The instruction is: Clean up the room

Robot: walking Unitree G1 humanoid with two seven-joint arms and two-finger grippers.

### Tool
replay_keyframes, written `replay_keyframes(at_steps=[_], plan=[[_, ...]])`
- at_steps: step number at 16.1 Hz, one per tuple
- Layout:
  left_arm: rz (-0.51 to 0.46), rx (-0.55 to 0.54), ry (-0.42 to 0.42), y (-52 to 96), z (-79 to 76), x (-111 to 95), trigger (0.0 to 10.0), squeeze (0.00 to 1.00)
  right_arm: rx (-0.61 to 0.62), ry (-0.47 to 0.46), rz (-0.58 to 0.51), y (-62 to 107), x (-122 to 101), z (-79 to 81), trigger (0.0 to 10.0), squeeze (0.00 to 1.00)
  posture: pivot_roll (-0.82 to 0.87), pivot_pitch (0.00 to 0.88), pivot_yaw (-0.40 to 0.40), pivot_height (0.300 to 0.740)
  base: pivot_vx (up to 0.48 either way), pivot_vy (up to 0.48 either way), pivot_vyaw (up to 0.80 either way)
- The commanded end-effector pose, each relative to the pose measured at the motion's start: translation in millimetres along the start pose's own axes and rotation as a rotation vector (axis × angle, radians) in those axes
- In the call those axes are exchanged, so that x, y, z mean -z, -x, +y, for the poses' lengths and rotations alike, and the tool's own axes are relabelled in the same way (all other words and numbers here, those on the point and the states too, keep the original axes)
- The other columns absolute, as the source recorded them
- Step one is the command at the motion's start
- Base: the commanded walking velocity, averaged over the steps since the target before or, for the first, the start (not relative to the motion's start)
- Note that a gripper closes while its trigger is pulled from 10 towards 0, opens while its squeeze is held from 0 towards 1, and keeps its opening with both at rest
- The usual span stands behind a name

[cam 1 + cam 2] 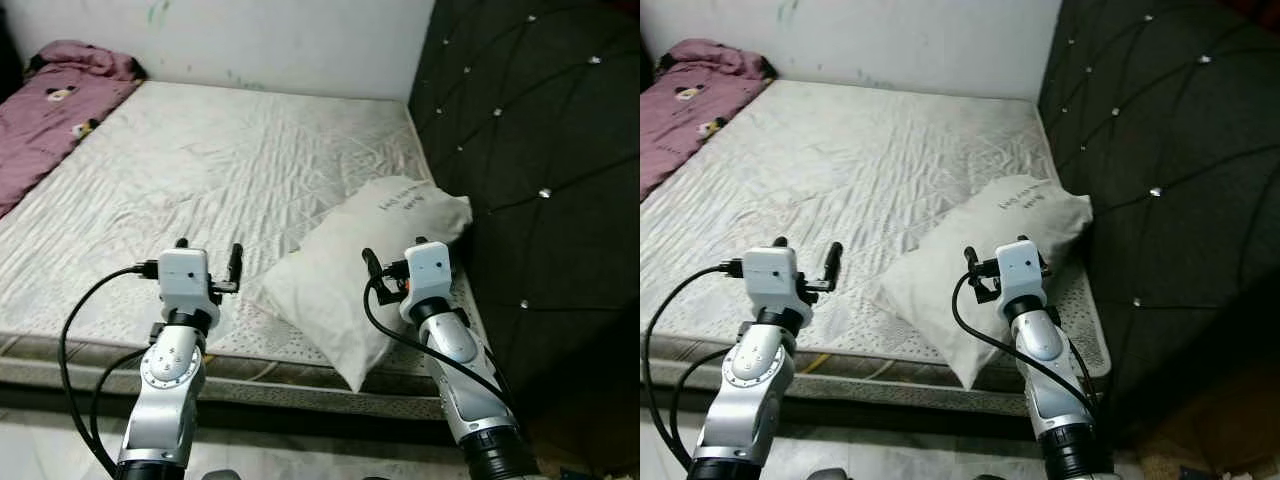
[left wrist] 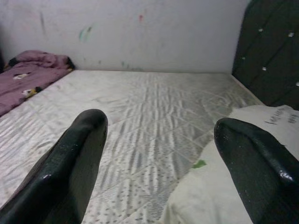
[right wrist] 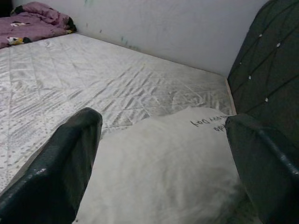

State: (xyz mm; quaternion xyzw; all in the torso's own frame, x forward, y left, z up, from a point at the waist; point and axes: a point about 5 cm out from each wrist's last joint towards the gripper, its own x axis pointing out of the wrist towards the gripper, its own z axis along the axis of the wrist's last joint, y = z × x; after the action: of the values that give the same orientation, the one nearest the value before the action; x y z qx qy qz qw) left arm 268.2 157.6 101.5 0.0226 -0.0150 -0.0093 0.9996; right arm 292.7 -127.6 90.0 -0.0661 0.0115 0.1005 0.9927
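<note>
You're looking down at a bare mattress (image 1: 230,170) with both arms raised over its near edge. The left gripper (image 1: 208,255) is hovering above the near-left part of the mattress, fingers standing apart, nothing between them. In the left wrist view its two black fingers (image 2: 70,163) are framing the quilted surface, with the pillow's corner showing by one of them.

The right gripper (image 1: 390,262) is sitting just over the near end of the white pillow (image 1: 350,270), fingers spread wide and holding nothing. Contact with the pillow: can't tell from the head views. In the right wrist view the pillow (image 3: 163,168) is lying directly between the two fingers (image 3: 60,163).

The pillow is lying diagonally at the near-right corner of the mattress, its far end up against the dark tufted headboard (image 1: 540,150) on the right, its near corner hanging slightly past the mattress edge. Dark lettering is showing on its far end, too small to read.

A purple blanket (image 1: 50,110) is bunched at the far-left corner, against the white wall (image 1: 300,40).
</note>
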Motion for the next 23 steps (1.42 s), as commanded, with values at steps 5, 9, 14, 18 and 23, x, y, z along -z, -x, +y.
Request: replay_keyframes(at_steps=[5,9,14,18,23], plan=[[0.007,0.012,-0.020,-4.7,-4.9,-3,10.0,0.00,0.014,-0.008,-0.006,-3.1,-4,-4.4,10.0,0.00,0.03,0.000,-0.040,0.740,0.000,0.000,-0.16],[0.013,0.033,-0.003,-2.5,-2.4,0,10.0,0.00,0.028,-0.019,-0.004,-2.2,-3,-4.1,10.0,0.00,0.03,0.000,-0.026,0.740,0.000,0.000,-0.20],[0.007,0.057,-0.007,-8.2,-7.5,-2,10.0,0.00,0.039,-0.024,-0.006,-3.4,-2,-3.8,10.0,0.00,0.03,0.000,-0.011,0.740,0.000,0.000,0.00],[0.004,0.070,-0.008,-10.8,-9.0,-3,10.0,0.00,0.053,-0.029,-0.013,-4.2,-2,-1.2,10.0,0.00,0.03,0.000,0.015,0.740,0.000,0.000,0.00],[-0.006,0.127,-0.013,-17.6,-15.6,-5,10.0,0.00,0.088,-0.046,-0.022,-1.9,-2,-2.2,10.0,0.00,0.01,0.000,0.035,0.740,0.000,0.000,0.00]])
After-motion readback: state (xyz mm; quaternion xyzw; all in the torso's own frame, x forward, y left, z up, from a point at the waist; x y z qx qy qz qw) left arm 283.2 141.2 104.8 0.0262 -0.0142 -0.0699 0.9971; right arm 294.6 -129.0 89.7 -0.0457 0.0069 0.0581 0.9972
